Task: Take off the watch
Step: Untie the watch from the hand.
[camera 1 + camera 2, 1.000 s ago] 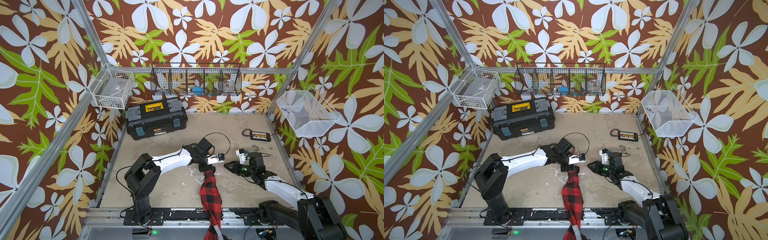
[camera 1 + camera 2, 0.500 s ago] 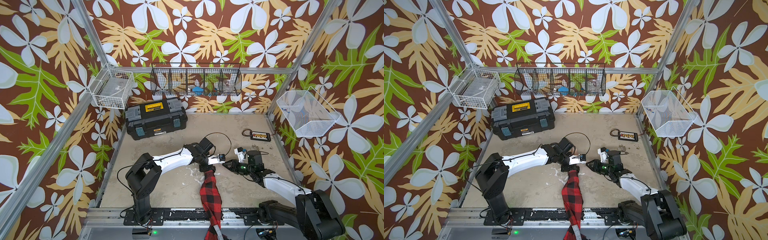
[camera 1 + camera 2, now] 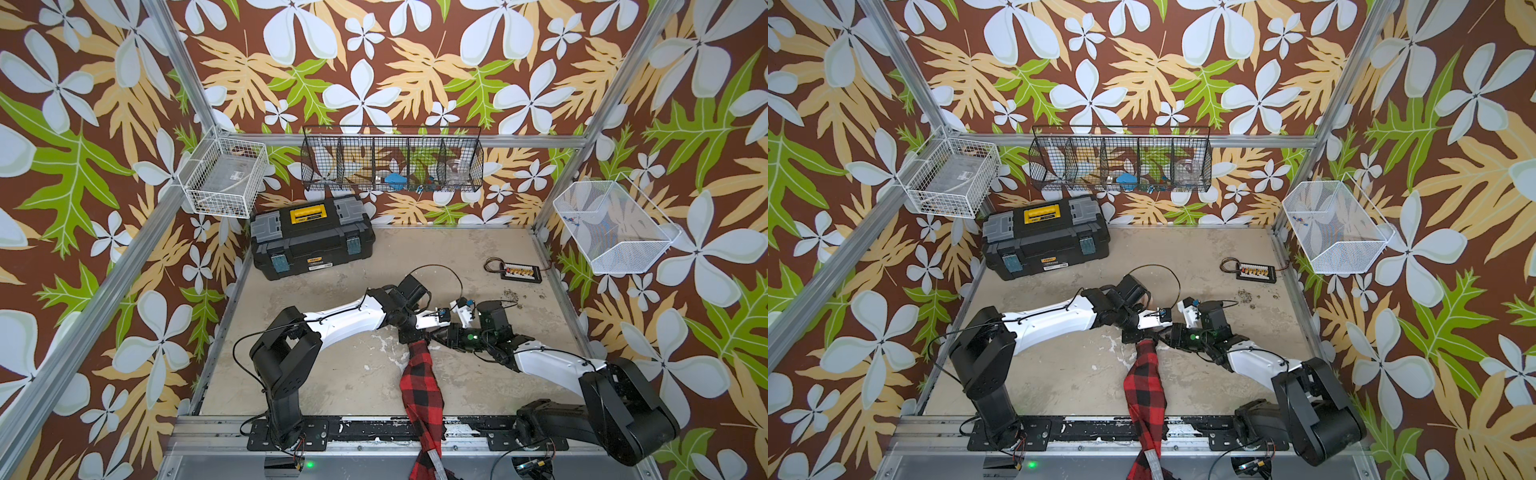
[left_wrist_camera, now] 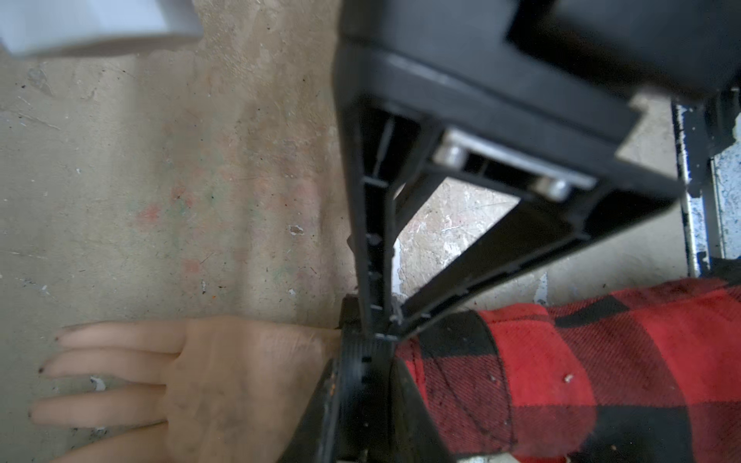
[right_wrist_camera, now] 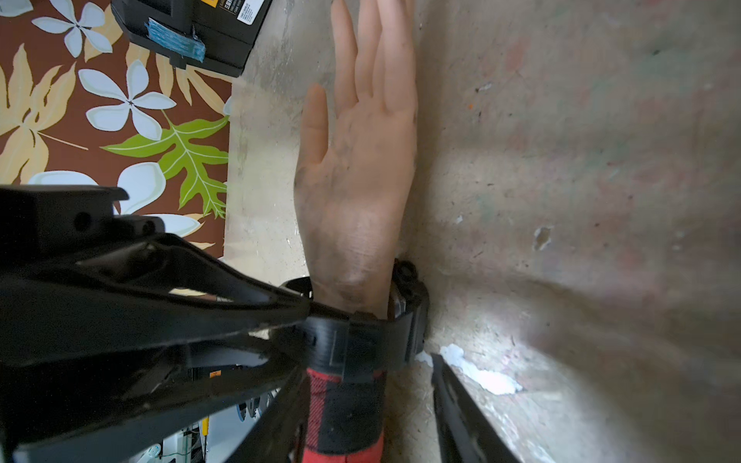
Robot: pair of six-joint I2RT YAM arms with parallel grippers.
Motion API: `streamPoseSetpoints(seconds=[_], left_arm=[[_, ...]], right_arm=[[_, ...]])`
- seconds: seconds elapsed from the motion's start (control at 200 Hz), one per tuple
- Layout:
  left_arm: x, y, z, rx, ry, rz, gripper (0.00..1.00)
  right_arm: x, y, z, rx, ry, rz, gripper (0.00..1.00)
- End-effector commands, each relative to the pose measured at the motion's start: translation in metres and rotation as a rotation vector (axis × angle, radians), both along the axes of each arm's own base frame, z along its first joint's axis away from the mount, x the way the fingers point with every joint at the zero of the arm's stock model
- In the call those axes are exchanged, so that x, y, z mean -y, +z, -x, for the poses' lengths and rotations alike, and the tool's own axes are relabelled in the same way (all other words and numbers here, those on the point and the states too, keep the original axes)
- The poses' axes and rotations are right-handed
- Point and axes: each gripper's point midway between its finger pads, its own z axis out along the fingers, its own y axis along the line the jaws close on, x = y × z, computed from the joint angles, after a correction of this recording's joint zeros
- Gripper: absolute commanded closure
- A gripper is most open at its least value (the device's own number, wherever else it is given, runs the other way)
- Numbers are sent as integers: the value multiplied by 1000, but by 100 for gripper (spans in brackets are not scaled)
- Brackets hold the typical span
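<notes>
Out from the tabletop's left edge, your left gripper (image 4: 379, 320) reaches to the middle, where the watch (image 5: 409, 316) is strapped round the wrist of a mannequin hand (image 5: 357, 180). Its fingertips are drawn together on the strap, apparently pinching its edge, though the blur there leaves that a little unsure. The forearm in its red plaid sleeve (image 3: 419, 386) runs from the near edge toward the far one, so the strap loops crosswise to it, and you will likely have to work it open rather than slide it along. From the right, your right gripper (image 5: 373, 336) holds its jaws apart, one finger against the strap and the other standing clear beyond the case, so both grippers are at the band. Scuffed tabletop (image 3: 332, 374) lies all round, with the toolbox (image 3: 311, 237) at the far left corner well apart.
</notes>
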Motion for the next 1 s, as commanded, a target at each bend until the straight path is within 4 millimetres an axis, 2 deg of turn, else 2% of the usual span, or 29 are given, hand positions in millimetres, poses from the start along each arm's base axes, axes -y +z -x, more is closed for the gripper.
streamPoseSetpoints(seconds=[0.0,0.535,0.716,0.856,0.996], left_arm=[[6,11,2,1,-8,48,78],[7,18,5,-3,3,91,78],[6,18,5,2,14,98,78],[3,21,1,24,52,116,64],[4,33,-7,47,123,155,53]], right_arm=[[-2,0,-5,18,-6,-6,50],[8,-30,1,-33,-25,83,54],[8,-29,0,-32,-20,89,54],[9,-23,-1,-17,-28,91,54],[12,-17,-4,1,-43,105,54]])
